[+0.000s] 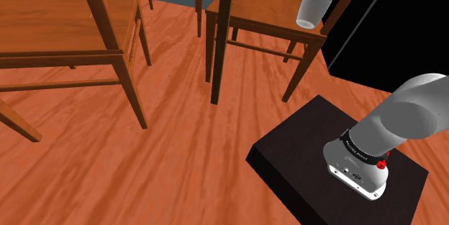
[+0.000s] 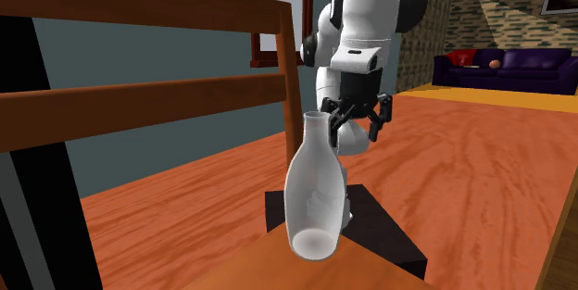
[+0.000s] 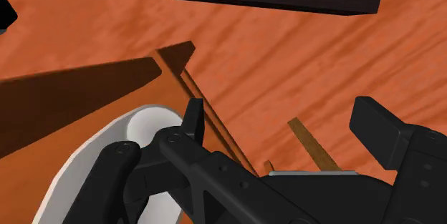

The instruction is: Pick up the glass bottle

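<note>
The tool (image 2: pixel 357 123) gapes wide and holds nothing. One finger is just beside the mouth of the white, glossy, pear-shaped bottle (image 2: pixel 315 195). In the second exterior view the bottle stands at seven o'clock from the tool, upright on a brown wooden chair seat (image 2: pixel 259 275). It is probably light, rigid, slick and breakable, so clasp the narrow neck. The chair's back rails (image 2: pixel 148 103) at nine o'clock stand apart.
</note>
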Motion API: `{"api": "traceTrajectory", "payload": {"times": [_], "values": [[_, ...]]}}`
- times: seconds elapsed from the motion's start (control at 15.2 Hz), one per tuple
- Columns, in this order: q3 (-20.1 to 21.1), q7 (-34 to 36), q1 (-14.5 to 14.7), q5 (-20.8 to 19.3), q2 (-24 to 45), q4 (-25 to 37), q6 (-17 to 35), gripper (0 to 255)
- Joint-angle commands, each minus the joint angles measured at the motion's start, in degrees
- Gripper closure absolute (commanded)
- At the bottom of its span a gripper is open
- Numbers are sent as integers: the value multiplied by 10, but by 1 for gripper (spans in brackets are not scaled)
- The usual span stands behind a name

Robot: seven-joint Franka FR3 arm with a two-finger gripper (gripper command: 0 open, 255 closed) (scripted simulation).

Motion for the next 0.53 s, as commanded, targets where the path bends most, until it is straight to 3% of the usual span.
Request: {"api": "traceTrajectory", "payload": {"times": [0.0,0.46], "values": [[-9,-11,-3,-4,37,55,-18,0],[-47,-62,-19,-7,184,276,-93,0]]}}
